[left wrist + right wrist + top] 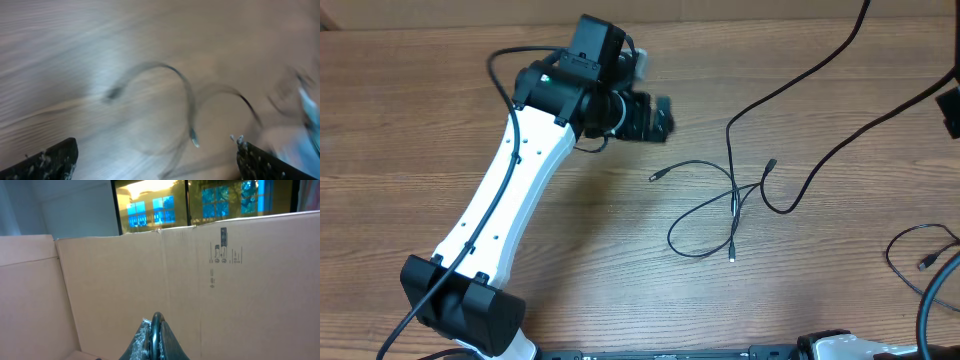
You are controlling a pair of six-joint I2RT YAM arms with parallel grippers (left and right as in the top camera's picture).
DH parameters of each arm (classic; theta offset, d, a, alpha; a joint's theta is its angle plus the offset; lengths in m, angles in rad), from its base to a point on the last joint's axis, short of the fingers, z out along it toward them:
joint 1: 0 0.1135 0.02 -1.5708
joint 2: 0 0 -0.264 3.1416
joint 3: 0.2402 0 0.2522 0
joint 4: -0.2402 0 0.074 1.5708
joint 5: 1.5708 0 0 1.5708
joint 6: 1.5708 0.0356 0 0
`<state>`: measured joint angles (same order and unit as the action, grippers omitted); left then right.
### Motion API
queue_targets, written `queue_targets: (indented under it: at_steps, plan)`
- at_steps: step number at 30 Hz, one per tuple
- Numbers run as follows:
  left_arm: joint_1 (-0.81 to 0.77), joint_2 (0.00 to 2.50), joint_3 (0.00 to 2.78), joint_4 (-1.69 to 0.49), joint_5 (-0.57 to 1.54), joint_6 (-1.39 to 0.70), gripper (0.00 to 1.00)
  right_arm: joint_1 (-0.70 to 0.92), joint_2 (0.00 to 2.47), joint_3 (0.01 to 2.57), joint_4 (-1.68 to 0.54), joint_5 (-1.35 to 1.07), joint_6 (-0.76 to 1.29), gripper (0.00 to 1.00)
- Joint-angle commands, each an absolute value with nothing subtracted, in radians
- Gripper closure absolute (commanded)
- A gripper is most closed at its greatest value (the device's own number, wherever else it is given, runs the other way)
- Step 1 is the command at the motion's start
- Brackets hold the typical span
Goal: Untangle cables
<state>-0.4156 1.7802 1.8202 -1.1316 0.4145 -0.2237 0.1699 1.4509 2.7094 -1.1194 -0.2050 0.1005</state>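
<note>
While the left end effector [658,118] is hovering wide open and empty, left of the thin black plug-tipped cables [735,195] crossed right of centre on the brown wooden surface [620,290], the approach seems to be running; the right end effector [156,339] is sitting closed on a black cable. These cables are stretching near-left to far-right, so pinching their left-pointing plug [654,177] is looking like the next need.

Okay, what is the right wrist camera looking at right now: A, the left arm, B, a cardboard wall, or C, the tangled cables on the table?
B: the right end effector, shut, points straight at a brown cardboard wall that fills most of its view.
</note>
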Motion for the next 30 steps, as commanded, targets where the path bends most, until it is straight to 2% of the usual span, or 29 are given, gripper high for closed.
queue_targets:
  at_steps: [1,8,13,19,25,30]
  plan:
    - [-0.444,1.762,1.835,-1.153,0.737,0.102,0.01,0.168,1.45,2.717,-1.116,-0.191,0.105,0.96]
    - [-0.458,1.762,1.835,-1.172,0.949,0.383,0.0,0.168,1.45,2.717,-1.119,-0.192,0.105,0.96]
    - [-0.466,1.762,1.835,-0.991,0.934,0.266,0.0,0.168,1.449,2.717,-1.121,-0.254,0.105,0.96]
    - [-0.477,1.762,1.835,-0.722,0.683,-0.068,0.0,0.168,1.449,2.717,-1.119,-0.343,0.157,0.96]
    - [-0.513,1.762,1.835,-0.625,0.649,-0.09,0.01,0.168,1.449,2.717,-1.119,-0.383,0.157,0.96]
    - [-0.534,1.763,1.835,-0.67,0.292,-0.123,0.0,0.168,1.449,2.717,-1.103,-0.379,0.157,0.96]
